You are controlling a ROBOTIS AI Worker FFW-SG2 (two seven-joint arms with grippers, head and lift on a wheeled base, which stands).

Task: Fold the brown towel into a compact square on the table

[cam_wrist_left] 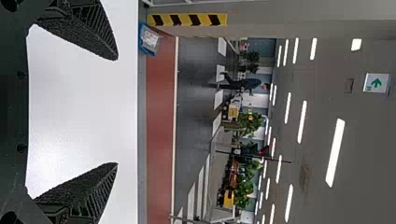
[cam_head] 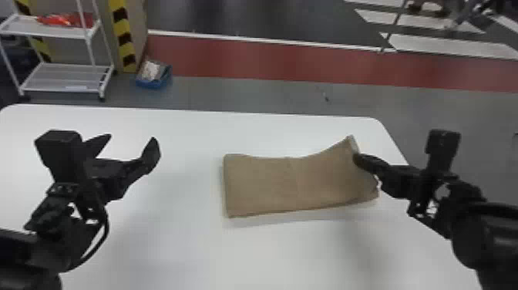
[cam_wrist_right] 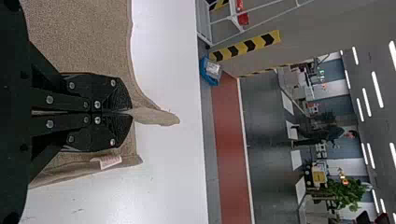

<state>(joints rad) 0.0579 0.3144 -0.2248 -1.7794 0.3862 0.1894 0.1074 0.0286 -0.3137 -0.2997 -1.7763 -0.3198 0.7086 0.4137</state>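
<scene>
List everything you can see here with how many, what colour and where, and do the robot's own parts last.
Table: one, white, before the robot.
Towel: one, brown, on the table, right end lifted.
Towel label: one, white, near the towel's edge.
Rack: one, white, beyond the table, left.
Red items: count unclear, rack's upper shelf.
Bin: one, blue, floor beside the rack.
Floor band: one, red, beyond the table.
Plants: several, green, room behind.
Arrow sign: one, green and white, overhead.
Ceiling lights: many, white, overhead.
Left gripper: one, black, open over the table's left side.
Right gripper: one, black, shut on the towel.
</scene>
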